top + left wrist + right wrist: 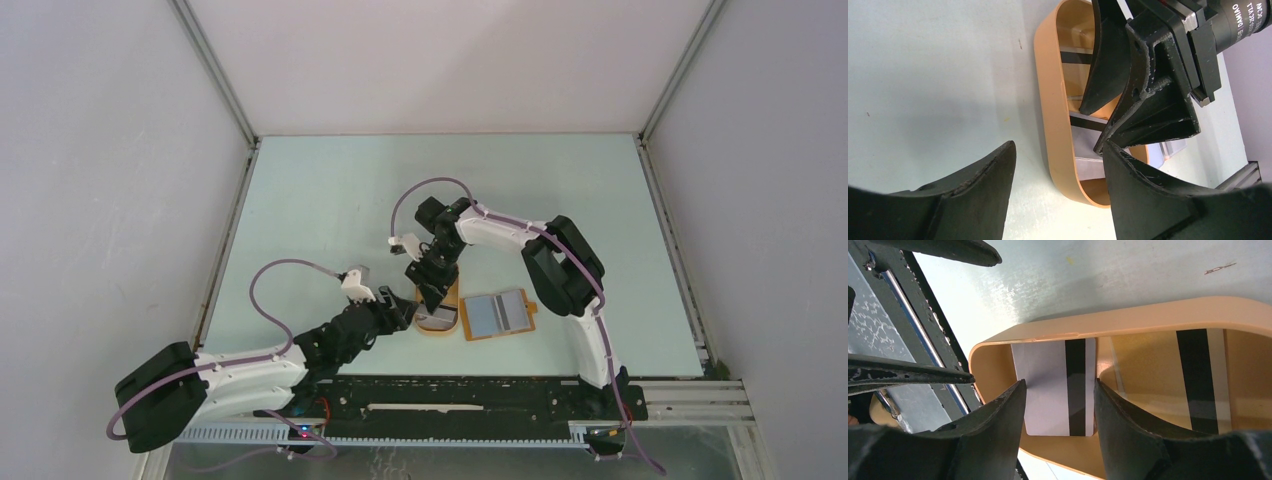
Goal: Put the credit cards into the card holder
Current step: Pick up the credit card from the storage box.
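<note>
Right wrist: right gripper (1059,390) fingers spread, straddling a black-striped credit card (1048,365) lying in the orange tray (1148,315). Left gripper (1058,150) wide, holding nothing.

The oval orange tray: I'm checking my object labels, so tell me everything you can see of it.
The oval orange tray looks like smooth plastic, with a raised rim and rounded ends. It lies flat on the table, just left of the open card holder. Black-striped credit cards lie inside. The right gripper reaches in, open jaws either side of one card. The left gripper, open, straddles the tray's left wall.
</note>
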You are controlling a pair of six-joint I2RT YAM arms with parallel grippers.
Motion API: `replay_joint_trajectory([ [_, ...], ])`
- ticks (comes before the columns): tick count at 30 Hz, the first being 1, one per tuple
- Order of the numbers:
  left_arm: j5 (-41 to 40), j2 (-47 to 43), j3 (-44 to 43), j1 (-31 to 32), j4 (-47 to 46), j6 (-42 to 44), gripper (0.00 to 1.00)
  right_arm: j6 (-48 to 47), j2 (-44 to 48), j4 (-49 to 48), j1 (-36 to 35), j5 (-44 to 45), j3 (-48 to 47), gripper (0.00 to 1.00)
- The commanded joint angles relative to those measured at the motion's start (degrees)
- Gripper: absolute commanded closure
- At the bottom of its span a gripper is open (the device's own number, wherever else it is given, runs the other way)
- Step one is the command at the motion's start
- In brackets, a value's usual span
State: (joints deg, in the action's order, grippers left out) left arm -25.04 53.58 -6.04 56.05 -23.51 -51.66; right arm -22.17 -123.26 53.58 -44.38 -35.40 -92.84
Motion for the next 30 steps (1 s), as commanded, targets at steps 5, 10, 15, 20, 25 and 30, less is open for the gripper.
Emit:
replay_joint_trajectory([
  [5, -0.02, -0.43, 0.58, -0.42, -1.55, -0.94, 0.31, -2.32, 4.38, 1.63, -1.04, 1.10, -1.91, 0.36],
  [10, 0.01, -0.34, 0.56, -0.42, -1.58, -1.16, 0.32, -2.37, 4.78, 1.56, -0.99, 1.82, -1.99, 0.36],
  [15, 0.25, -0.24, 0.43, -0.42, -1.68, -1.16, 0.32, -2.18, 2.65, 1.83, -0.43, 0.95, -2.03, 0.35],
  [20, 0.33, -0.34, 0.51, -0.42, -1.65, -1.16, 0.32, -2.00, 1.00, 2.13, 0.07, -0.24, -1.95, 0.35],
  [25, 0.37, -0.45, 0.57, -0.42, -1.69, -1.12, 0.32, -2.31, 0.32, 2.86, -0.13, -2.44, -2.12, 0.36],
  [30, 0.34, -0.91, 0.81, -0.42, -1.69, -1.16, 0.32, -2.67, -0.22, 3.60, -0.44, -3.72, -2.32, 0.37],
])
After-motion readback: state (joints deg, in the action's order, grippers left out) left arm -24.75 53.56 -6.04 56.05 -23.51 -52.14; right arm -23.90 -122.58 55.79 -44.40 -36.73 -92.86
